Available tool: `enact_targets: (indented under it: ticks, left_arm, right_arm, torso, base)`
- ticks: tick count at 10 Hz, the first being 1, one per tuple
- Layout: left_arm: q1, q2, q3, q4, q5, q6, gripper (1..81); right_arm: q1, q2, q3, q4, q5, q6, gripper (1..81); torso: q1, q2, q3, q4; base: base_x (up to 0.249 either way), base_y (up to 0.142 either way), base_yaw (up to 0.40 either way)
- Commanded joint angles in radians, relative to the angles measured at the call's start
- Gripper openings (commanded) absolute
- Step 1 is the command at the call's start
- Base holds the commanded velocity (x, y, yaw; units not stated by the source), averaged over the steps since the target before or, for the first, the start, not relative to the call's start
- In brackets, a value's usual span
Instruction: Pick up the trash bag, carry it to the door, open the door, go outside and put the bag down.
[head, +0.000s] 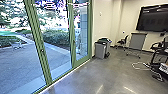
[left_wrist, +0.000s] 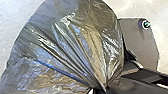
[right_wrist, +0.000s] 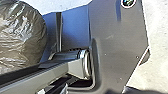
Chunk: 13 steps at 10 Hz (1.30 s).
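Carry step, apparently — left gripper (left_wrist: 99, 90) clamps trash bag (left_wrist: 67, 47); right gripper state indeterminable — approach to glass door (head: 57, 47), at floor's (head: 110, 72) left edge, likely requires load clearance

Trash bag (left_wrist: 62, 45) cropped (both wrist views)

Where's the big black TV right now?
In the head view, the big black TV is high on the right, on the pale wall, above and a bit to the right of the gray stand.
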Motion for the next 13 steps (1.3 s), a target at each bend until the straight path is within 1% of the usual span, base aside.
enact_targets:
  ticks: [1,13]
  left_arm:
    - [-0.061,-0.008,0.001,0.0,0.051,0.006,1.0]
    - [-0.061,-0.009,0.001,-0.001,0.051,0.006,1.0]
  right_arm:
    - [0.051,0.005,0.004,-0.005,-0.066,-0.006,81.1]
    - [0.051,0.003,0.004,-0.005,-0.066,-0.006,81.1]
  torso:
    - [0.0,0.0,0.0,0.0]
    - [0.0,0.0,0.0,0.0]
  base:
    - [0.168,0.0,0.0]
    - [0.171,0.0,0.0]
